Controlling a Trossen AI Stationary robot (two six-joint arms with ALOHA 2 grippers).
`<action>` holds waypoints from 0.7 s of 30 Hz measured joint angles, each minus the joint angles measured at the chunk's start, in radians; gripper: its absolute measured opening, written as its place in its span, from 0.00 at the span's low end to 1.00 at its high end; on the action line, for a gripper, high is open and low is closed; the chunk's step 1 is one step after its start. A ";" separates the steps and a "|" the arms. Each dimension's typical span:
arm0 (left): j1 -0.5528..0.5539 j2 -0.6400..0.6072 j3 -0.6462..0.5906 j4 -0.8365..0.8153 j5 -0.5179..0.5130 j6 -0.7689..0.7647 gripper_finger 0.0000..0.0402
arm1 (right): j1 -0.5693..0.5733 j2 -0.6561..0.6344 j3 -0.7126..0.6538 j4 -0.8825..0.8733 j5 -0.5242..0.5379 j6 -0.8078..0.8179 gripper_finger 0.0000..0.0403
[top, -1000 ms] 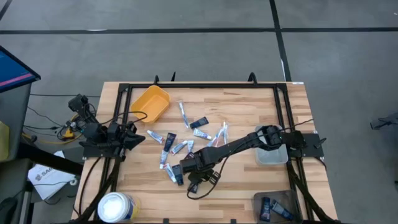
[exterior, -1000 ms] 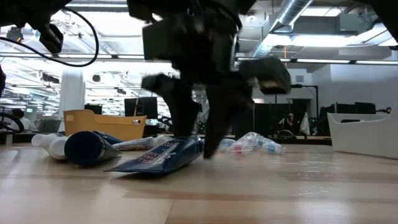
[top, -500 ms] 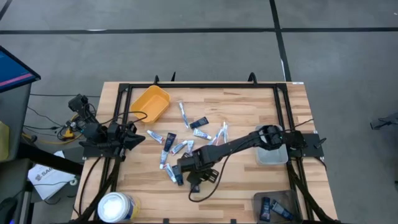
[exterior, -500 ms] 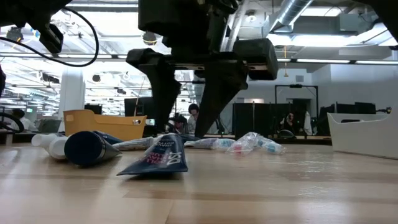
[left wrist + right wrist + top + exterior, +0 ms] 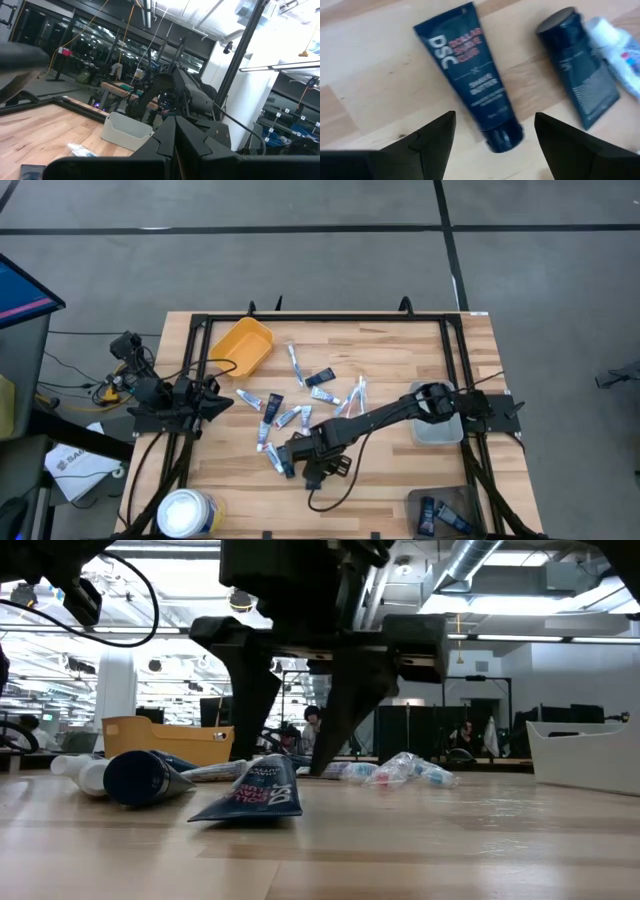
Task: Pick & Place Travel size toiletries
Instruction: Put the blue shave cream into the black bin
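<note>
Black and flat, a small tube [image 5: 470, 75] printed "DSC" lies on the wooden worktop [image 5: 400, 350] directly under the right gripper [image 5: 495, 132] — the fingers stand wide apart, one on each side of the tube's capped end, and hold nothing. In the low view the same tube [image 5: 258, 795] lies flat on the wood with the dark fingers [image 5: 245, 690] straddling it from above. A second black tube [image 5: 582, 75] lies just beside it, touching a white tube with blue and red print [image 5: 620, 50]. From above, the right gripper [image 5: 292, 452] sits toward the worktop's near edge, left of centre, at the near end of a scatter of travel size toiletries [image 5: 300, 395] that runs across the middle of the worktop. A yellow bin [image 5: 240, 345] sits by the far left corner, a pale tray [image 5: 437, 430] at the right edge. The left gripper [image 5: 215, 402] waits at the left edge — its fingers are closed.
</note>
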 joint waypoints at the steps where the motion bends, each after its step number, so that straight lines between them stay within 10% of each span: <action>1: 0.000 0.000 0.000 0.000 0.000 0.000 0.00 | 0.000 0.000 0.000 0.004 0.000 0.000 0.66; 21: 0.000 0.000 0.000 0.000 0.000 0.000 0.00 | -0.004 -0.005 -0.093 0.013 -0.028 0.081 0.61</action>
